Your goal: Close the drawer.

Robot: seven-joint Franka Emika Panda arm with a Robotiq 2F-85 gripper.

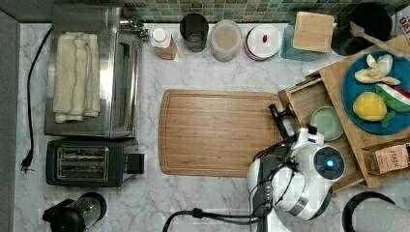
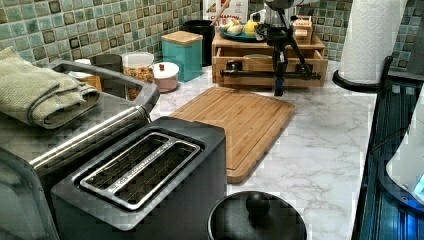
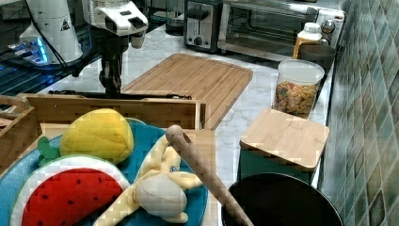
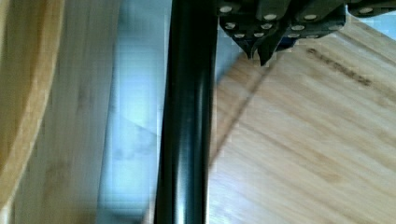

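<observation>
The bamboo drawer (image 1: 303, 99) stands pulled out of the wooden organiser, with a small green dish (image 1: 327, 123) lying in it. Its thin black handle (image 2: 250, 74) runs along the front panel (image 3: 117, 111). My gripper (image 2: 278, 91) hangs straight down just in front of that handle, on the cutting-board side. In the wrist view the fingertips (image 4: 258, 52) are pressed together with nothing between them, right beside the black handle bar (image 4: 187, 121). From the top view the gripper (image 1: 276, 116) sits at the drawer's front edge, and my arm hides the front's lower part.
A large grooved cutting board (image 1: 217, 133) lies on the marble right in front of the drawer. A blue plate of toy food (image 1: 379, 94) rests on the organiser. Jars (image 1: 225, 39), a teal canister (image 2: 182, 52), a toaster (image 1: 89, 162) and a toaster oven (image 1: 92, 72) line the counter.
</observation>
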